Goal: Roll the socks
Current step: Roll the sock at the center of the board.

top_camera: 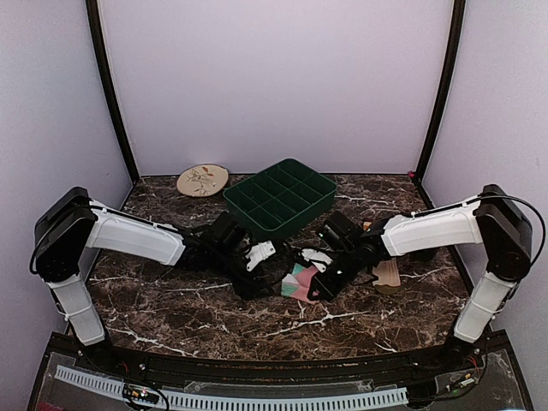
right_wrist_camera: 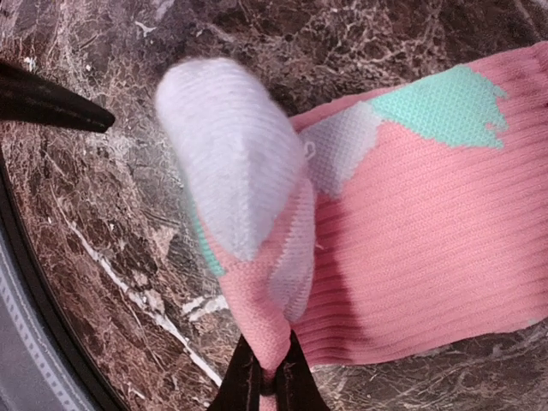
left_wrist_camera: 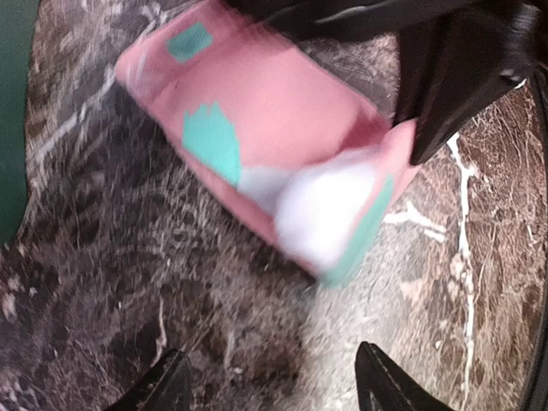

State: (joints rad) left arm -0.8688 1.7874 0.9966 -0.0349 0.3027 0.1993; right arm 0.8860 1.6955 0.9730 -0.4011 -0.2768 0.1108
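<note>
The pink sock [top_camera: 299, 282] with mint-green and white patches lies on the marble between the two grippers. My right gripper [right_wrist_camera: 268, 383] is shut on a pinched fold of the pink sock [right_wrist_camera: 428, 231], lifting its white toe end up and over. My left gripper [left_wrist_camera: 274, 390] is open and empty, hovering just short of the pink sock [left_wrist_camera: 282, 128], its fingertips [left_wrist_camera: 163, 387] apart from the fabric. From above, the left gripper [top_camera: 255, 281] is left of the sock and the right gripper [top_camera: 321, 287] at its right edge. The tan sock [top_camera: 387, 273] lies under the right arm.
A dark green divided tray [top_camera: 318, 206] stands just behind the grippers at the centre. A round beige patterned plate [top_camera: 203, 180] lies at the back left. Purple walls enclose the marble table [top_camera: 171, 308] on three sides.
</note>
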